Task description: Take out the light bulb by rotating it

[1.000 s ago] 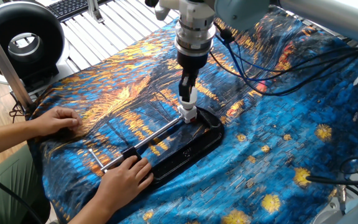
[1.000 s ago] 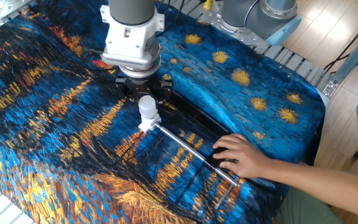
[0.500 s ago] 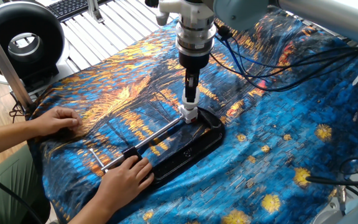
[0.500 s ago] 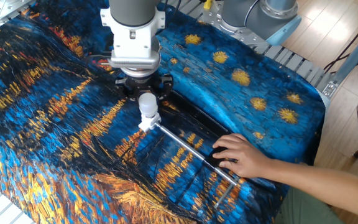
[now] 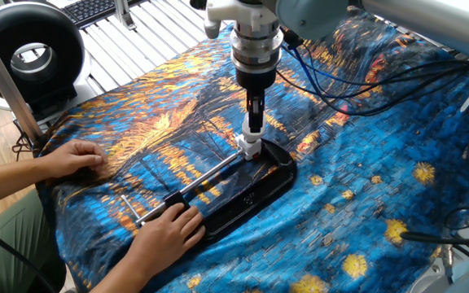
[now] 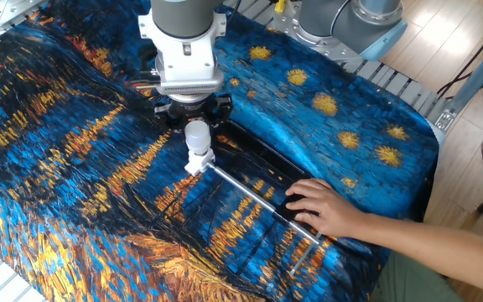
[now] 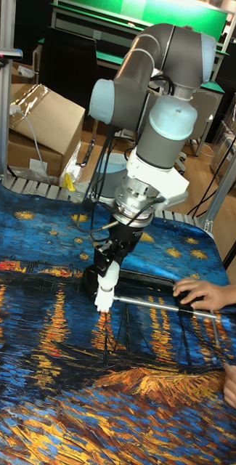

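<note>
The white frosted light bulb (image 5: 254, 130) (image 6: 196, 136) (image 7: 110, 276) stands upright in a short white socket (image 5: 250, 147) (image 6: 198, 159) (image 7: 103, 298) at the end of a black base (image 5: 255, 194). My gripper (image 5: 254, 115) (image 6: 194, 122) (image 7: 112, 266) comes straight down from above and is shut on the bulb's upper part. Its black fingers (image 6: 174, 116) hug the globe on both sides, but most of the globe, its rounded top too, still shows. The bulb's base is hidden inside the socket.
A person's hand (image 5: 165, 229) (image 6: 325, 210) presses on the black base, and another hand (image 5: 70, 156) rests on the starry blue cloth (image 5: 381, 187). A metal rod frame (image 5: 192, 189) (image 6: 254, 200) runs from the socket. Cables (image 5: 357, 89) trail from the arm. A black ring-shaped device (image 5: 31, 53) sits at the far left.
The wrist has turned about its vertical axis with the bulb held, and the gripper sits slightly further right. The hand on the base shifted a little.
</note>
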`<action>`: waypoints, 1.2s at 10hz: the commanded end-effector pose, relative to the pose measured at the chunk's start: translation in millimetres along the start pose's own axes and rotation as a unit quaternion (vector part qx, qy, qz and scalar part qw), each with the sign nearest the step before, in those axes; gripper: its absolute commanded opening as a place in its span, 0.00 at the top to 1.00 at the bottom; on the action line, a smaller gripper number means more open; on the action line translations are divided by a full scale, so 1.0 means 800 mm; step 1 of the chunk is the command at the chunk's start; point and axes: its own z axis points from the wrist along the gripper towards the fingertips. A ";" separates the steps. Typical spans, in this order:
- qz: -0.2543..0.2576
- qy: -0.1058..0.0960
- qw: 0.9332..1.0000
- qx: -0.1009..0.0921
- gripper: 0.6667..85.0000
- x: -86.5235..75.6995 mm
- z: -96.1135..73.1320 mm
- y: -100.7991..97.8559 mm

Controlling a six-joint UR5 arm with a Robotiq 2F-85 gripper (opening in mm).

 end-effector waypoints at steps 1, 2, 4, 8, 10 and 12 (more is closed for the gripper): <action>-0.061 -0.019 0.998 0.013 0.68 -0.015 -0.003 -0.007; -0.089 -0.032 0.995 0.023 0.69 -0.024 -0.002 -0.013; -0.121 -0.052 0.991 0.030 0.70 -0.037 0.000 -0.017; -0.165 -0.068 0.983 0.052 0.70 -0.050 0.000 -0.029; -0.182 -0.073 0.979 0.061 0.70 -0.054 -0.001 -0.033; -0.196 -0.074 0.976 0.063 0.60 -0.056 -0.002 -0.033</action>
